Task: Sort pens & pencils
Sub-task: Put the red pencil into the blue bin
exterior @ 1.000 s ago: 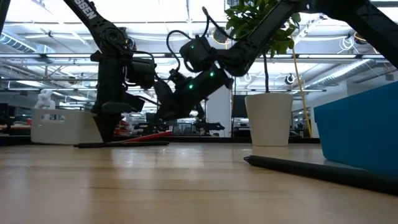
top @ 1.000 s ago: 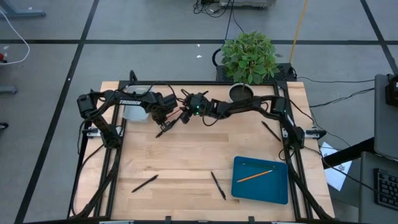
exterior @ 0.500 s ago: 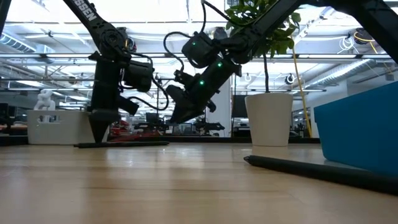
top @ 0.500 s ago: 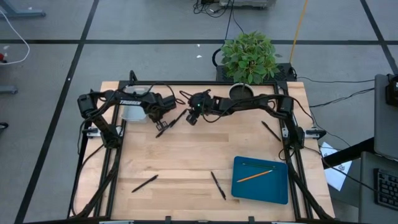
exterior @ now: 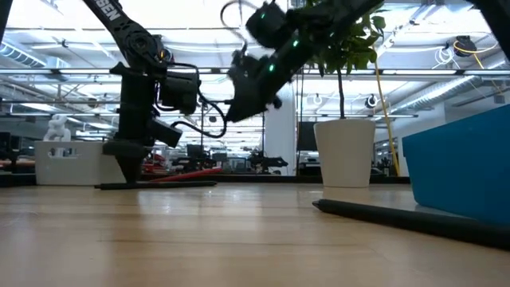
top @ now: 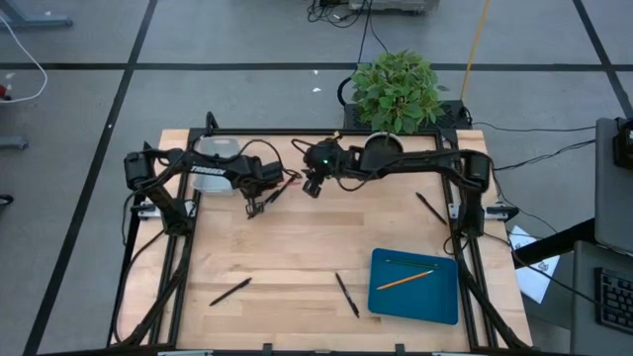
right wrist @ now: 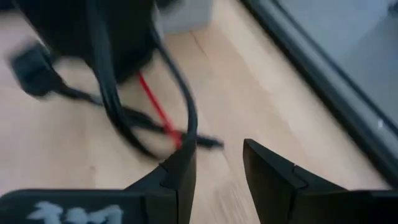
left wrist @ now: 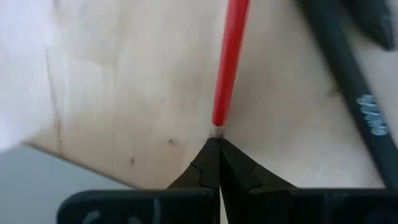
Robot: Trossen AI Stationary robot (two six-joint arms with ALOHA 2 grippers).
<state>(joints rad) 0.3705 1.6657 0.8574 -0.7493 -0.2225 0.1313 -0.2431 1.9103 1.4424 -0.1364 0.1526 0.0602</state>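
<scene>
The wooden counter stretches level toward a bright room of ceiling lights and beams. At the left, the left arm comes down and its tool stands with its tip on the counter, jaws together, beside a dark pen lying flat and a red pencil just behind it. The right tool hangs well above the counter near the middle, tilted downward, a green light glowing on the arm behind it. A white container sits at the far left. A white pot holds a leafy plant. Another dark pen lies close by at the right, in front of a blue tray.
</scene>
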